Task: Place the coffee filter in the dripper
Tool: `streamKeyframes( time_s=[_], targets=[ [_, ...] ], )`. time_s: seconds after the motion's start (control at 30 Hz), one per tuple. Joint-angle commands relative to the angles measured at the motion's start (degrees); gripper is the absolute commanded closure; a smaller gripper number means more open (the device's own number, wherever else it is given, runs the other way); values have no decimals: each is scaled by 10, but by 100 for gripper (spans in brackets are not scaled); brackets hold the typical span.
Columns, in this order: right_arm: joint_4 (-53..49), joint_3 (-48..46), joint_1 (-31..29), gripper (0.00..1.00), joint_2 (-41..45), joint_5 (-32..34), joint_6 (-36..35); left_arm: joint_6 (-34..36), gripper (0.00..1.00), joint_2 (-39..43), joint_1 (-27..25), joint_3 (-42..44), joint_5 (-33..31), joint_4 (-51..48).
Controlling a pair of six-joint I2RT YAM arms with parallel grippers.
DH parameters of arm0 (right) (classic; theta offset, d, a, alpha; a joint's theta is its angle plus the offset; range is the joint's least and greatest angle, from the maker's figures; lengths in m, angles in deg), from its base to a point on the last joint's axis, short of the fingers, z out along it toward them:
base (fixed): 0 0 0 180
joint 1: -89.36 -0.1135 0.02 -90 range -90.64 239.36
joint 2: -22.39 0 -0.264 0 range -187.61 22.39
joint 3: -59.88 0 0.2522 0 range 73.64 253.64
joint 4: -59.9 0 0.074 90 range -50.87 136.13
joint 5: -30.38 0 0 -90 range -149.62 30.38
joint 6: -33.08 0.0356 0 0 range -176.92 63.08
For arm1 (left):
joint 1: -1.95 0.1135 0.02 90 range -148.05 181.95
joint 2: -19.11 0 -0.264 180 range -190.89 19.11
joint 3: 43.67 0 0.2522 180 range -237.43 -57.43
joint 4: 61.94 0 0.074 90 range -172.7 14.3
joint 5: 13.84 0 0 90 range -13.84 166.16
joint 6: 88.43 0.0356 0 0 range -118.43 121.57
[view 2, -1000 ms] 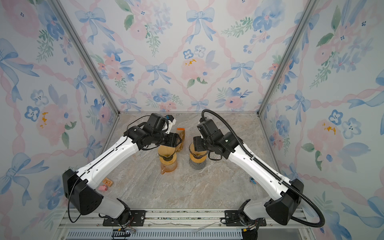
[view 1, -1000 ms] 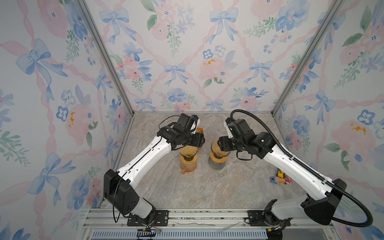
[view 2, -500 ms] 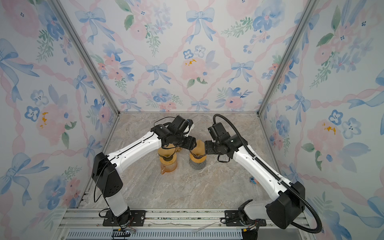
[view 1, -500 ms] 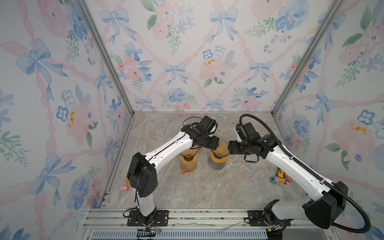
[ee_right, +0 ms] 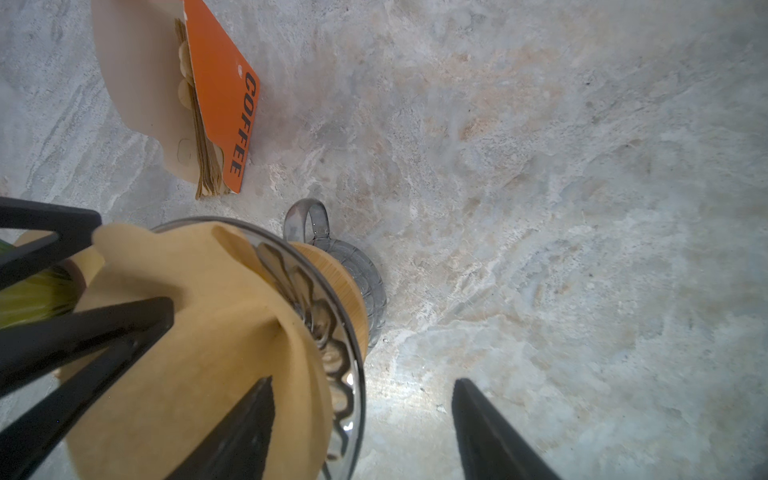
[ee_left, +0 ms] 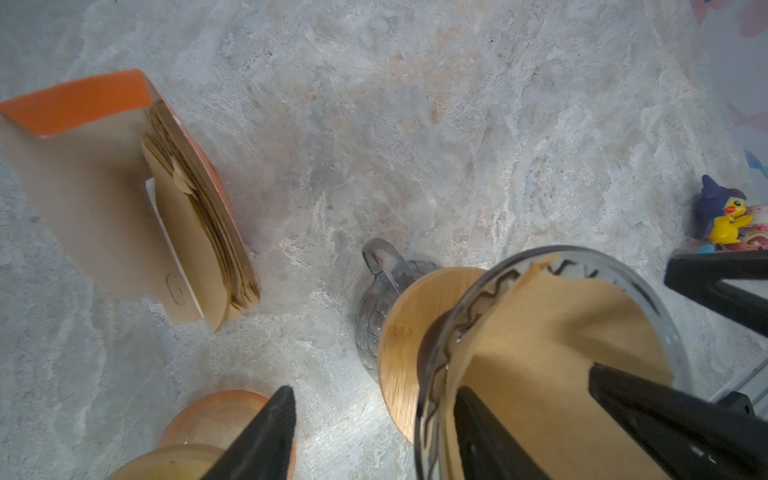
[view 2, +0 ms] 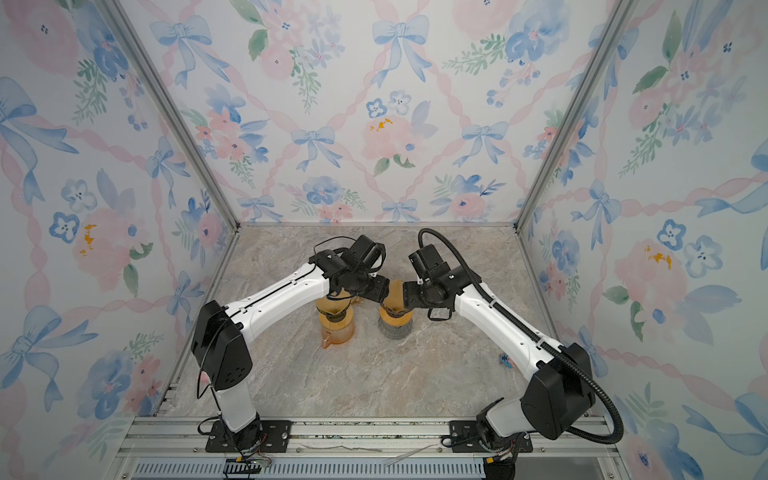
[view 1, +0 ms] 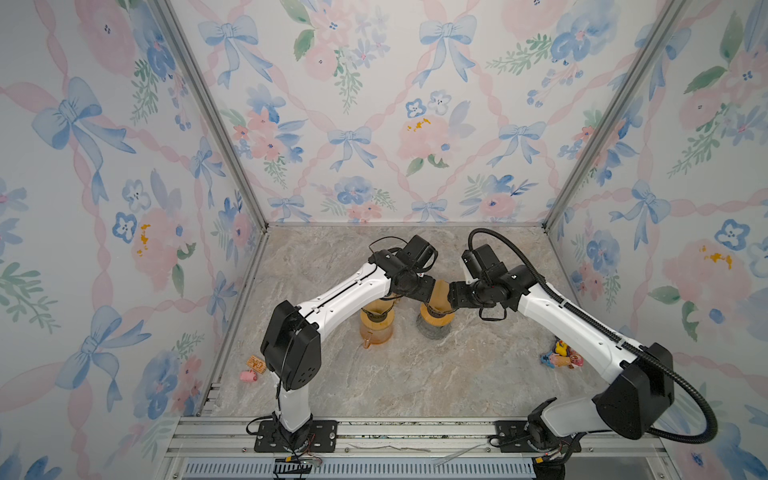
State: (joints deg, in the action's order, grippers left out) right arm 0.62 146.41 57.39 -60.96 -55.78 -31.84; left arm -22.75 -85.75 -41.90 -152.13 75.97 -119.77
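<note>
Marble-patterned table [view 1: 415,374] carries all items. Nearest the arm bases, small toy figures [view 1: 561,358] lie near the right wall and a pink toy [view 1: 248,376] near the left wall.

Further in, an amber carafe [view 1: 376,330] stands just beside a grey glass server [view 1: 432,330]. A wooden collar [ee_left: 407,332] rests on the server and supports the glass dripper [ee_left: 478,291]. The brown paper coffee filter [ee_left: 561,332] sits inside the dripper, with its upper edge creased and rising above the glass rim.

Both claws meet over the dripper in both top views. The left claw [ee_left: 374,390] is open, with one finger outside the glass wall and the other inside the filter cone. The right claw [ee_right: 362,380] is likewise open and straddles the rim, with one finger inside the cone and one over bare table. Neither claw grips anything.

Beyond the dripper, an orange box [ee_right: 220,104] marked COFFEE sits open on the table. It holds a stack of spare filters [ee_left: 199,216].
</note>
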Motion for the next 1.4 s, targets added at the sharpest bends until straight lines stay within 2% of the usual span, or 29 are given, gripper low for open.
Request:
streamKeyframes(
  time_s=[0.0,0.83,1.37],
  targets=[
    [3,-4,3,30,-10,3,1,0,37,-14,-3,-13,-11,-15],
    [-18,2,3,31,-25,28,2,-2,38,-22,-3,-12,-11,-21],
    [-2,20,3,31,3,-19,3,-5,38,-18,-3,-18,12,-21]
  ],
)
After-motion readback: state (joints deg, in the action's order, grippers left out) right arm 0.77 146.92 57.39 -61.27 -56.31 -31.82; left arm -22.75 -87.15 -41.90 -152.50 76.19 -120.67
